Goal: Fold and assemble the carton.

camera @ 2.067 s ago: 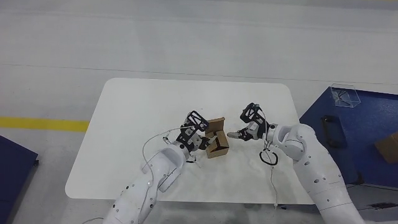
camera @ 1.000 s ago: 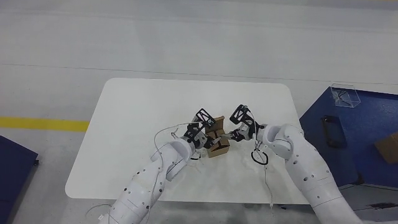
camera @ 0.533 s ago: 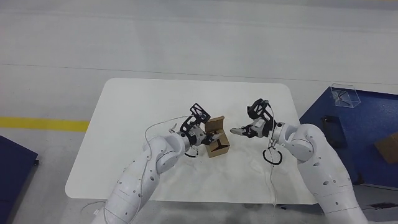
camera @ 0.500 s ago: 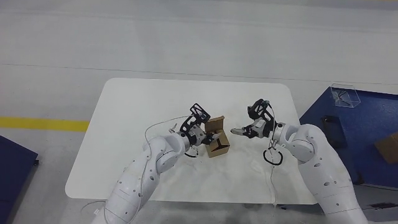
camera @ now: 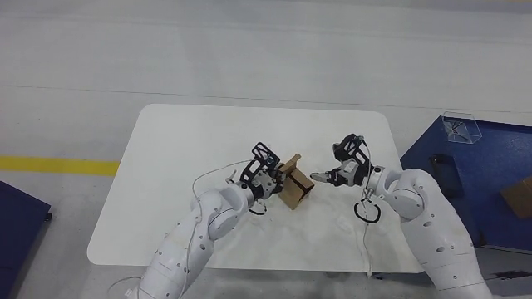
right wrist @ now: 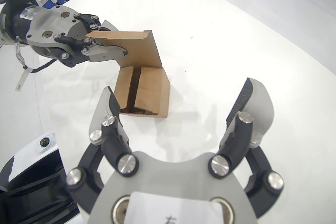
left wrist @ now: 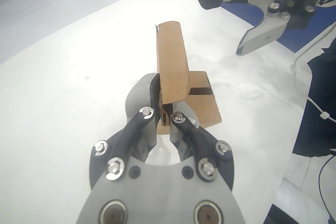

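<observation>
Since half a second ago the left fingers (left wrist: 141, 96) have turned at the wrist, and the carton (right wrist: 143, 93) has swung with them, so it now sits skewed on the counter (camera: 183, 183) rather than square. A second ago the right fingers (right wrist: 258, 101) were in against the carton; they have since backed off toward 3 o'clock.

The left fingers are pinching the raised flap (right wrist: 131, 47) near its free edge, with the corrugated board clamped between the pads. The right fingers are spread wide with nothing between them. Their tips aim at the carton from its 3 o'clock side, near it but apart.

This looks like a re-orienting step. One arm holds the flap and presents the carton, while the other has let go, probably to come in again for a fold. Assembly seems only partly done, since this flap is not yet folded down.

The carton lies just to 3 o'clock of the counter's centre. Its taped face, marked by a dark seam (right wrist: 134, 88), is turned upward, and one end of the seam points toward the right fingers. From above, the long axis seems to run from about 10 o'clock to 4 o'clock, though the carton is too small there to be sure. The held flap rises from the carton's 11 o'clock edge.
</observation>
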{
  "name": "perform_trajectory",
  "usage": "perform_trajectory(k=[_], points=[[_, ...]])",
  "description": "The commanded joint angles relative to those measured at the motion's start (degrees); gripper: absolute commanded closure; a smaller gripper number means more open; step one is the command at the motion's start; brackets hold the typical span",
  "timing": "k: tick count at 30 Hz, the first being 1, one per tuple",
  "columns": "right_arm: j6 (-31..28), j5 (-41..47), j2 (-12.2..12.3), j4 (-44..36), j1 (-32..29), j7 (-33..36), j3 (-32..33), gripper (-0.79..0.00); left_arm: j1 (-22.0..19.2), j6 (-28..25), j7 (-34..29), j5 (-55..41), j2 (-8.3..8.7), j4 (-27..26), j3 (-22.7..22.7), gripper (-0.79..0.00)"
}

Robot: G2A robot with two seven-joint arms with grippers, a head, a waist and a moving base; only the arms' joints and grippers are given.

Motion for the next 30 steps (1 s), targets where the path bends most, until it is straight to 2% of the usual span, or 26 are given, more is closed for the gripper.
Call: perform_trajectory(k=[1, 8, 14, 18, 19, 20, 26, 30], points=[[0.42, 0.16, 0.06, -0.49, -0.16, -0.02, 0.04, -0.785, 2.93, 3.37, 1.55, 0.25, 0.04, -3.35, 0.04, 0.000], [0.92, 0.37, 0.02, -0.94, 0.60, 1.65, -1.67, -0.785, 16.23, 21.72, 4.83, 4.17, 0.12, -15.99, 1.07, 0.000], [0.05, 0.55, -0.15, -0.24, 2.00, 4.52, -4.26, -0.785, 26.19, 28.81, 7.90, 6.91, 0.50, -23.34, 2.25, 0.000], [-0.04, 2.20, -0.25, 0.09, 2.92, 5.81, -5.27, -0.785, 29.63, 31.88, 7.12, 12.82, 0.87, -26.62, 3.15, 0.000], [-0.02, 2.28, -0.25, -0.06, 3.16, 6.07, -5.47, -0.785, 30.05, 32.22, 6.34, 13.77, 0.91, -27.08, 3.41, -0.179], [0.04, 2.49, -0.26, -0.19, 3.27, 6.04, -5.59, -0.785, 30.26, 32.10, 5.92, 14.07, 0.91, -27.50, 3.62, -0.785], [0.83, 0.88, 0.08, 0.02, 3.52, 7.73, -5.66, -0.785, 29.03, 28.79, 6.13, 21.33, 1.11, -26.96, 5.48, -0.785], [-0.37, -0.01, 0.58, 0.74, 3.04, 7.90, -4.63, -0.785, 27.23, 21.99, 6.13, 26.27, 1.52, -26.50, 6.43, -0.785]])
